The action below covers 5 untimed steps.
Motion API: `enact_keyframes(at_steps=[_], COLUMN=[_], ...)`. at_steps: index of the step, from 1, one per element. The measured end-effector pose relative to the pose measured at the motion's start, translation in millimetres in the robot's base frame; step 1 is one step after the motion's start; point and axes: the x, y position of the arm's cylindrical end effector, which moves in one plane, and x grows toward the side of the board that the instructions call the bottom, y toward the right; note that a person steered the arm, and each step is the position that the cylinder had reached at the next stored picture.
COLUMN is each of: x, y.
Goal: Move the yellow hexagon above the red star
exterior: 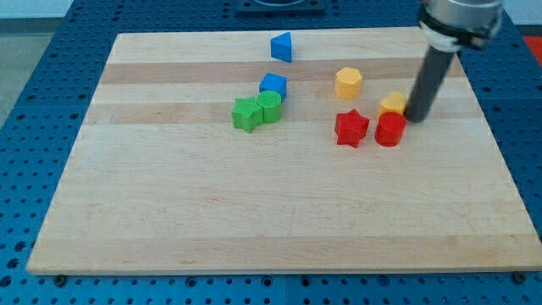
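Observation:
The yellow hexagon [348, 83] lies on the wooden board [254, 220], up and slightly left of the red star [351, 128], with a gap between them. My tip [416, 117] rests on the board at the view's right, just right of a second yellow block [393, 103] and above right of a red cylinder [390, 130]. The tip is well right of the yellow hexagon and apart from it. The rod rises from the tip toward the view's top right.
A blue triangular block [282, 47] sits near the board's top edge. A blue block [273, 85] touches a green cylinder [270, 107] and a green star-like block [247, 113] left of centre. The red cylinder sits right beside the red star.

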Motion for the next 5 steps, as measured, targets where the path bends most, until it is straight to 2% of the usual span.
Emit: enact_keyframes(at_steps=[1,2,3,4,5], x=[-1.2,-40.5,-55.5,-90.6,-132.0], y=[-0.3,-10.7,-18.5,-35.5,-69.4])
